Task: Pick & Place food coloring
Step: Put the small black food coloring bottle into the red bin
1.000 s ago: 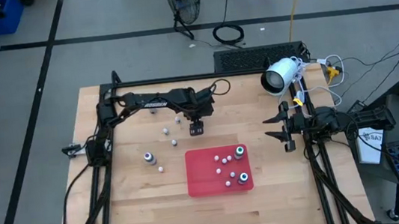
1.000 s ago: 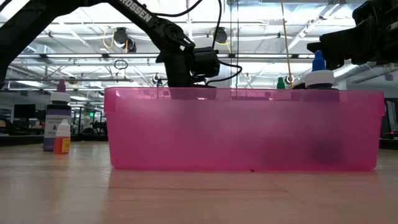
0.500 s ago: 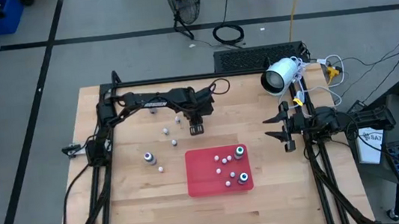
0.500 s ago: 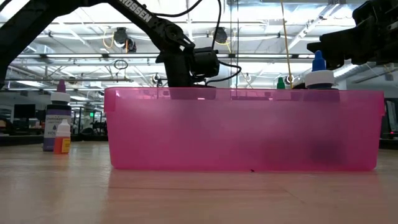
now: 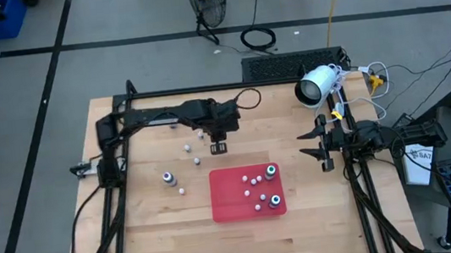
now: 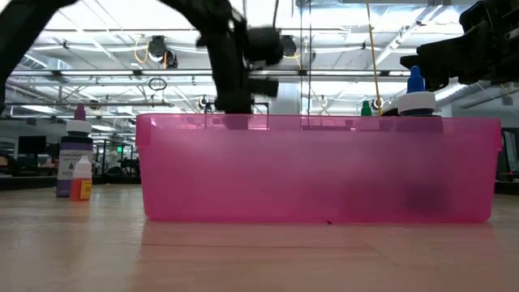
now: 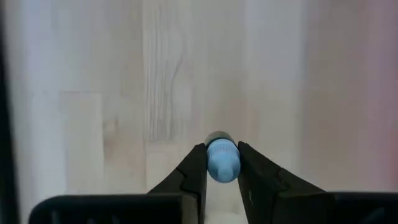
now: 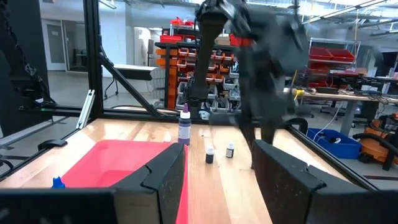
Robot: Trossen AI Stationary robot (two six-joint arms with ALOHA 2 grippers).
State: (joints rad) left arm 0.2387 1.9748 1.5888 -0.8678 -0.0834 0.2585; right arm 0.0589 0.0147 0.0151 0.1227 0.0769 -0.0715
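Blue cap of a small food coloring bottle [image 7: 222, 160] pinched between left gripper [image 5: 219, 147] fingers, above bare wood just behind the red tray [image 5: 230, 203]. Narrow purchase; bottle could slip or twist loose in transit. Right gripper [image 5: 323, 147] waits open at table's edge.

One red tray [image 5: 230, 203]; two arms; several tiny bottles, count unclear.
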